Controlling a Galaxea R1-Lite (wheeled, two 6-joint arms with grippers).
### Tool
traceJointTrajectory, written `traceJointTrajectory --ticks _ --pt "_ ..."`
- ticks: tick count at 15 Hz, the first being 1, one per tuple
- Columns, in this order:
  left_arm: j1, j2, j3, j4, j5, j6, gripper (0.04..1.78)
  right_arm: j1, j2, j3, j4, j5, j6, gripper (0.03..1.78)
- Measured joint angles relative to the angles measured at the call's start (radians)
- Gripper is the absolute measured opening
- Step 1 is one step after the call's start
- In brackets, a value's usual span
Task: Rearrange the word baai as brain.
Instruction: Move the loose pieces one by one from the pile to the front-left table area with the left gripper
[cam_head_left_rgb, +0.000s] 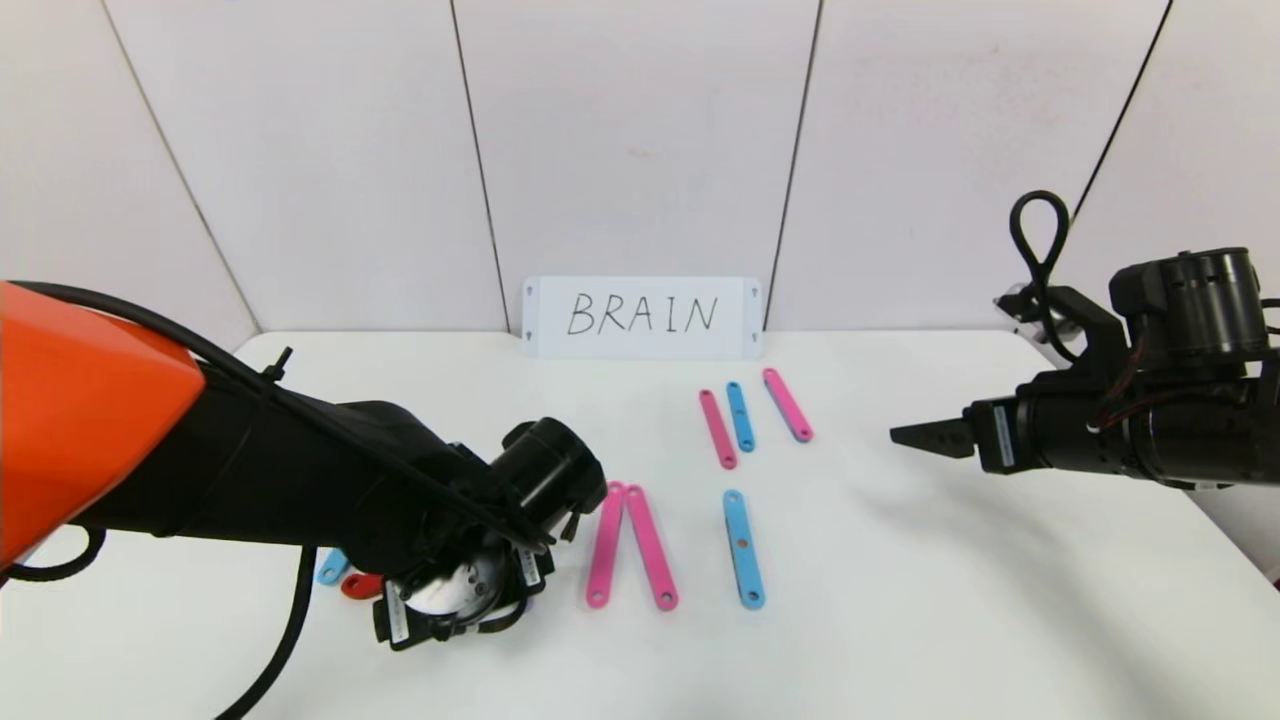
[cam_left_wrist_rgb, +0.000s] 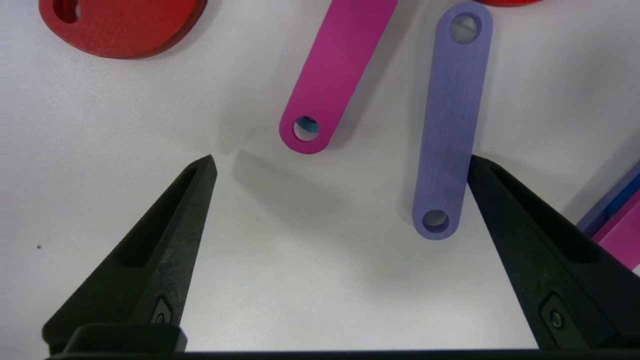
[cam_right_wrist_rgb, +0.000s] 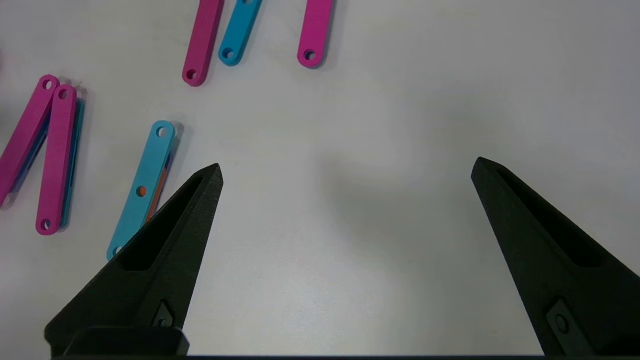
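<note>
You have four pink strips and two blue strips in plain sight on the table from the head view, with a blue tip and a red curved piece peeking out beneath the left arm. Two pink strips meet at their far ends and spread toward the near edge. The long blue strip lies just to their right, its long axis running from the far edge to the near edge. Nearer the far edge, below the white card, sit a pink strip, a short blue strip and another pink strip — the two pink ones lean slightly, the blue one between them.

Your left gripper hangs low over the table near the near-left part, fingers spread wide and holding nothing. In its wrist view a purple strip lies just beside one finger, its long axis running away from the fingertips; a pink strip lies between and beyond the fingers, tilted. Red pieces sit farther off.

Your right gripper hovers over the right side of the table — fingers wide apart, nothing between them, well apart from the strips.
</note>
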Motion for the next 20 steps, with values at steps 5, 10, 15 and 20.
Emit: traceJointTrajectory --ticks 5,10,15,20 --pt "0.008 -0.009 0.014 0.000 -0.001 -0.004 1.74 0.001 0.000 0.003 0.000 0.000 0.000 1.74" --pt "0.015 -0.010 0.016 -0.007 -0.011 -0.005 1.74 0.001 -0.001 0.005 0.000 0.000 0.000 1.74" --pt "0.022 -0.009 0.018 -0.014 -0.047 -0.004 1.74 0.001 -0.002 0.006 -0.001 0.000 0.000 1.74" --pt "0.036 -0.013 0.019 -0.017 -0.070 -0.003 1.74 0.001 -0.003 0.006 0.000 0.000 0.000 1.74"
